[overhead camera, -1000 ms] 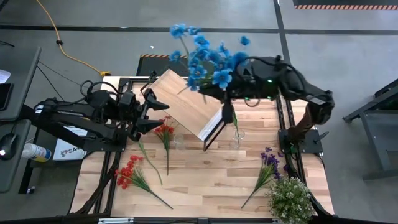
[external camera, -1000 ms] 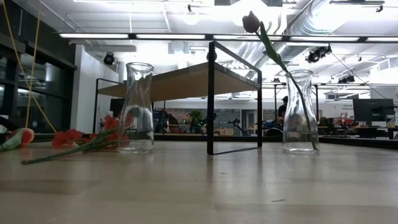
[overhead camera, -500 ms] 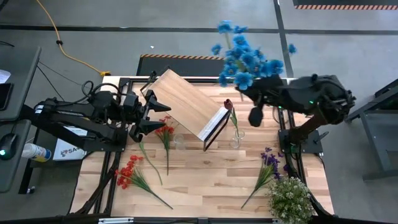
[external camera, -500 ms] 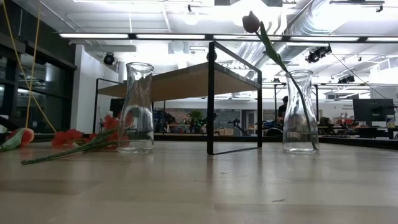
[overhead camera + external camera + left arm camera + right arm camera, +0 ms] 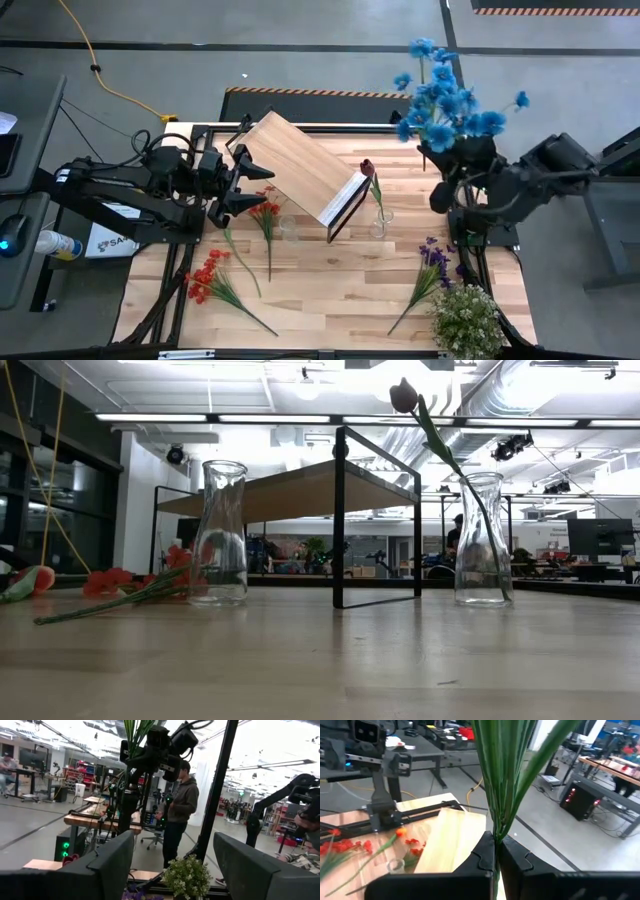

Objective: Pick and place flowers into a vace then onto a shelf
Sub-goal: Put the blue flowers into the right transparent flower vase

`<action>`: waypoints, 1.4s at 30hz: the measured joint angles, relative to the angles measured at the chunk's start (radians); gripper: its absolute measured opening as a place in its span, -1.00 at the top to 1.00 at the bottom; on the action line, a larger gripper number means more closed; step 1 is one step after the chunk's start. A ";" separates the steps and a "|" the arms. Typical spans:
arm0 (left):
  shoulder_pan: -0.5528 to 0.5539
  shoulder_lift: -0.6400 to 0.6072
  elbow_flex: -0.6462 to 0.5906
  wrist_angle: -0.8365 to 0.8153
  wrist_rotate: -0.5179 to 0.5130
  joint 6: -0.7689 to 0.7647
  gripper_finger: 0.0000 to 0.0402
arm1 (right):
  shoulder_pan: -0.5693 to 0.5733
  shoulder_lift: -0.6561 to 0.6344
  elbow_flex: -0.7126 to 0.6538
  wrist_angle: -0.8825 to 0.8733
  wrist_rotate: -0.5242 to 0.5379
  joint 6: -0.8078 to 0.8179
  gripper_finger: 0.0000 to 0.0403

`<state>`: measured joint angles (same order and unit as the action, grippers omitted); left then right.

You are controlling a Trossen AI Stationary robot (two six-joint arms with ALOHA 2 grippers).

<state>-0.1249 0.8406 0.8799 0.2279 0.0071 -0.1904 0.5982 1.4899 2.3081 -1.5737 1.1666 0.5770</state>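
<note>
Clamped jaws of the right gripper [image 5: 495,851] hold the green stems of the blue-bloomed artificial spray [image 5: 445,95] high over the table's right rear edge; the left gripper [image 5: 252,187], jaws spread wide and empty, waits beside the tilted light-wood shelf board [image 5: 300,165]. Transport appears under way. Next, the stems likely need lowering upright into the empty clear glass vase [image 5: 221,532] or the clear vase holding the dark red tulip [image 5: 483,540].

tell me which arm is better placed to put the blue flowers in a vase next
Right. The right gripper is already shut on the blue flowers, held up over the table's right edge. The left gripper sits open and empty.
</note>
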 joint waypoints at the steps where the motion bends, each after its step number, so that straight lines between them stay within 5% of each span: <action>1: 0.000 0.000 0.000 0.000 0.000 0.000 -0.51 | 0.011 0.000 0.000 0.005 0.014 0.009 1.00; 15: 0.000 0.000 0.000 0.000 0.000 -0.025 -0.51 | 0.053 -0.098 0.000 0.003 0.065 -0.047 1.00; 42: 0.000 0.002 -0.001 0.000 -0.060 -0.027 -0.51 | 0.053 -0.352 0.000 0.003 -0.023 -0.230 1.00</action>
<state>-0.1247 0.8425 0.8791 0.2283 -0.0531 -0.2176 0.6510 1.1375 2.3081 -1.5711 1.1433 0.3473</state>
